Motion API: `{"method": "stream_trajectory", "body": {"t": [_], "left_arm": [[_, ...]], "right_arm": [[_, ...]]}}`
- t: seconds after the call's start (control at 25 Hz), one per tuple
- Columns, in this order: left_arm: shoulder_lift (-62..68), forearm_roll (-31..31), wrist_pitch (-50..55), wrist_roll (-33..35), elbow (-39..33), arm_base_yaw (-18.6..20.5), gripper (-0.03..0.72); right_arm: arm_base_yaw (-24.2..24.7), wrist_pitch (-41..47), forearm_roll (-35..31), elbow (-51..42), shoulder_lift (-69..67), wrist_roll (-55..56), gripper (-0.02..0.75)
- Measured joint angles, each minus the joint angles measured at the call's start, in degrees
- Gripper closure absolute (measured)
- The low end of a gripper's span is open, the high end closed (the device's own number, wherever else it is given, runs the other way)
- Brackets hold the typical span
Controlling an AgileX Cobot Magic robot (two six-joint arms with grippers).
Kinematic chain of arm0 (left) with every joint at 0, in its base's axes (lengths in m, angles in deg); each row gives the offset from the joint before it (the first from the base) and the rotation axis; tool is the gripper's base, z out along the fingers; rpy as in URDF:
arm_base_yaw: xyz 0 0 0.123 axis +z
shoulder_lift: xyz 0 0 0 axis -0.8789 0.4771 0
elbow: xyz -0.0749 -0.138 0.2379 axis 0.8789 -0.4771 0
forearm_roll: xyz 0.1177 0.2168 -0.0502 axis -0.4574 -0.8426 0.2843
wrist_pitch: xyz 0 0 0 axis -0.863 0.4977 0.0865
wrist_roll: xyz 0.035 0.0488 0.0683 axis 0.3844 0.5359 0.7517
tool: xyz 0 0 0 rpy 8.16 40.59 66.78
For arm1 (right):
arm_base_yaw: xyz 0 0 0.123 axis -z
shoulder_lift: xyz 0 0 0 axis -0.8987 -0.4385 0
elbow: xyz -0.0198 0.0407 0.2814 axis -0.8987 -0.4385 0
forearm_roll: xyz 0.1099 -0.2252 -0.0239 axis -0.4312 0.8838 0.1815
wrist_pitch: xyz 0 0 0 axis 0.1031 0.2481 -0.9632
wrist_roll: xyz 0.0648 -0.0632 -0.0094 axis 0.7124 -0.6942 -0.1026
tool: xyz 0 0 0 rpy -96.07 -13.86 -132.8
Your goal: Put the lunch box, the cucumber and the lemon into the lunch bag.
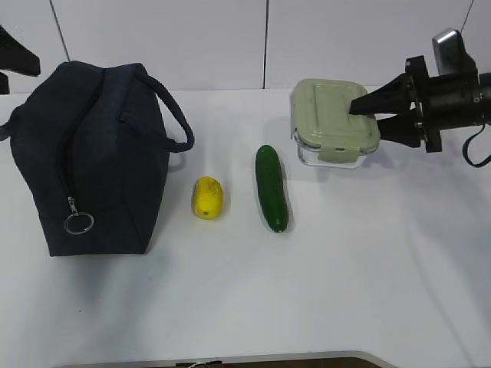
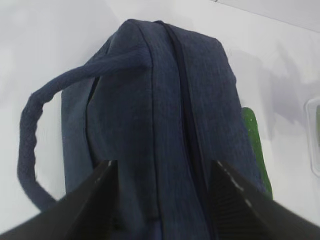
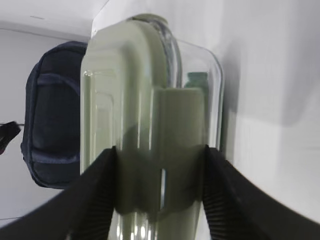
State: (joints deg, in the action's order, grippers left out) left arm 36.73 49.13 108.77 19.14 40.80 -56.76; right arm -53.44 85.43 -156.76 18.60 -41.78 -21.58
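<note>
right gripper [image 1: 370,117] level, clamped on lunch box [image 1: 331,119], raised off table [image 1: 368,268]

Right gripper [image 1: 367,115] on the lunch box [image 1: 333,123]
Cucumber [image 1: 271,188] and lemon [image 1: 207,197] lie beside the unzipped lunch bag [image 1: 92,157].

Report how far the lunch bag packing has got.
Nothing is packed. The lunch bag is unzipped. In hand: the right hand clamps the lunch box, one finger on its lid, one under. The left hand straddles the bag's zipper seam, open. The lemon and cucumber lie on the table.
</note>
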Motion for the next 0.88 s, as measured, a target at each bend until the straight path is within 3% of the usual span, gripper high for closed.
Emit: {"method": "stream_trajectory", "body": {"t": [0.28,0.64,0.88], "left_arm": [[7.2,2.5,0.5,0.9,1.4,0.0,0.267],[10.5,4.0,0.3,1.7,1.4,-2.8,0.274],[10.5,8.5,0.2,2.2,1.4,-2.8,0.384]], "right_arm": [[-2.2,0.1,-2.3,-0.1,0.0,0.0,0.349],[-4.9,0.1,-6.1,-0.1,0.0,0.4,0.349],[-6.7,0.1,-6.8,-0.1,0.4,0.8,0.349]]}}
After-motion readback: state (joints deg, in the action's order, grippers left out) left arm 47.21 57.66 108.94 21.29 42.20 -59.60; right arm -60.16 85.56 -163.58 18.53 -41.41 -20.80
